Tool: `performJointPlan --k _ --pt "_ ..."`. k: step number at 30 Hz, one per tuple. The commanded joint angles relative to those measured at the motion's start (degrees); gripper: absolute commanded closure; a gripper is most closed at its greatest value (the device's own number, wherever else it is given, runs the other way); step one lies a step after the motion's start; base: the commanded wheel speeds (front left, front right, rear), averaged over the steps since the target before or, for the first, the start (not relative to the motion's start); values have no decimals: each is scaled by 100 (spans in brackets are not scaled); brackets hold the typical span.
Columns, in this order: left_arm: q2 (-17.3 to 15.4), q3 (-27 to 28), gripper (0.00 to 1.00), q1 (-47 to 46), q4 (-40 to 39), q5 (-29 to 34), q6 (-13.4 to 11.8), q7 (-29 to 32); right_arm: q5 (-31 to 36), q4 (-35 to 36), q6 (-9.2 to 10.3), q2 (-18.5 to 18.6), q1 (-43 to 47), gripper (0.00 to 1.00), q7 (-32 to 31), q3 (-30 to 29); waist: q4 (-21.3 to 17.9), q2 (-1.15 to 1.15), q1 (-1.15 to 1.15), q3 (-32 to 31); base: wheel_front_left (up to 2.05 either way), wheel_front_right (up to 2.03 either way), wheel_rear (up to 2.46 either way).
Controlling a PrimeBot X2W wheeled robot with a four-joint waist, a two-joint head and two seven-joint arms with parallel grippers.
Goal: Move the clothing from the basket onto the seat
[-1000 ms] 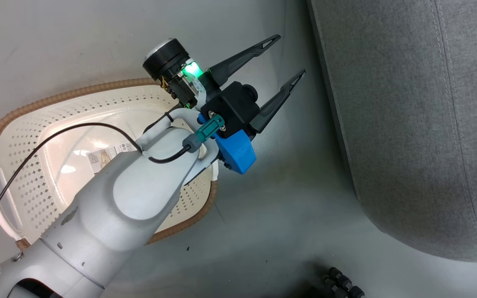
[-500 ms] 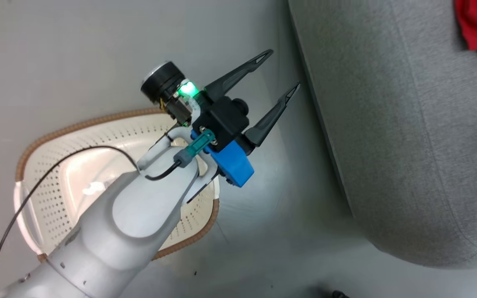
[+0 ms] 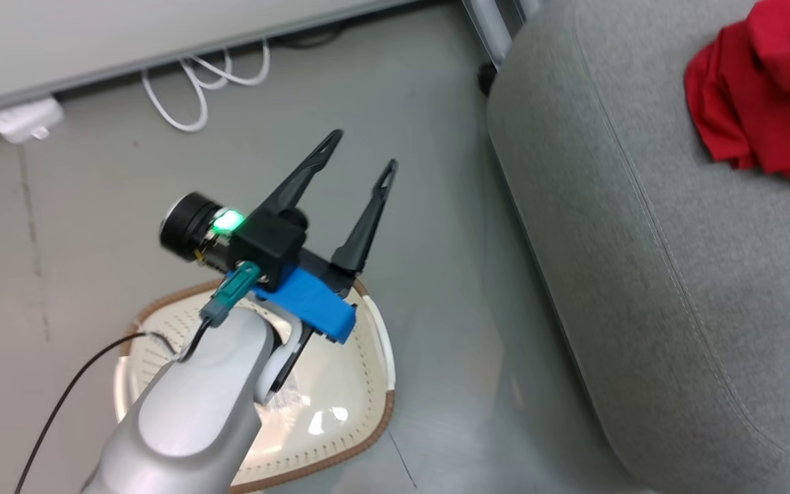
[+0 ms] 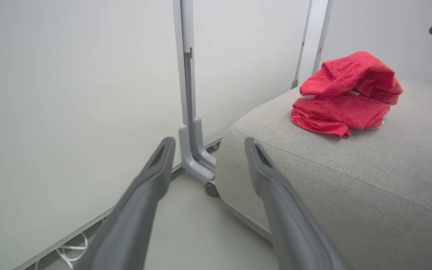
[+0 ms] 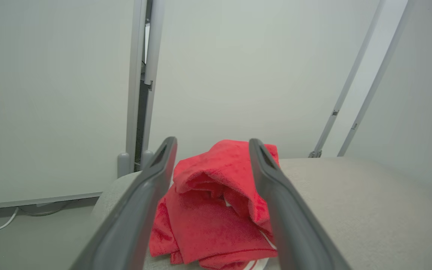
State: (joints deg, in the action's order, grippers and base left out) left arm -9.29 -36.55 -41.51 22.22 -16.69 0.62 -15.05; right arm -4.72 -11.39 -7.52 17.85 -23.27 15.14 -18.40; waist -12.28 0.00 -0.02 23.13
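1. Red clothing (image 3: 765, 103) lay heaped toward the far edge of the grey seat (image 3: 676, 288) in the head view. The left gripper (image 3: 364, 149) hung above the far rim of the basket (image 3: 389, 412), jaws wide and holding nothing, with the heap well off to its right.
2. From the left wrist, the heap read as two pieces, one atop the other, on one seat.
3. From the right wrist, the right gripper (image 5: 212, 141) faced the heap dead ahead, jaws wide and bare. That arm looked nearer. One basket, with no red seen inside.
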Motion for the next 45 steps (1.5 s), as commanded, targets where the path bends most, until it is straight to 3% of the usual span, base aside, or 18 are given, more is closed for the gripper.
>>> performJointPlan --k 1,14,25,45 --pt "-13 175 0 234 -56 -9 -46 -18 -34 120 6 -57 145 0 -1 147 344 0 2 -453 0 0 0" --pt "63 1492 0 1671 -404 179 -184 -18 -120 435 6 -495 887 0 -1 1316 1034 0 2 -1417 0 0 0" --pt "275 2316 0 2770 -769 470 -59 -18 -227 489 6 -845 1833 0 -1 1505 1352 0 2 -1871 0 0 0" --pt "582 3080 0 3745 -819 750 340 -18 -235 467 6 -1279 2758 0 -1 1642 1493 0 2 -2337 0 0 0"
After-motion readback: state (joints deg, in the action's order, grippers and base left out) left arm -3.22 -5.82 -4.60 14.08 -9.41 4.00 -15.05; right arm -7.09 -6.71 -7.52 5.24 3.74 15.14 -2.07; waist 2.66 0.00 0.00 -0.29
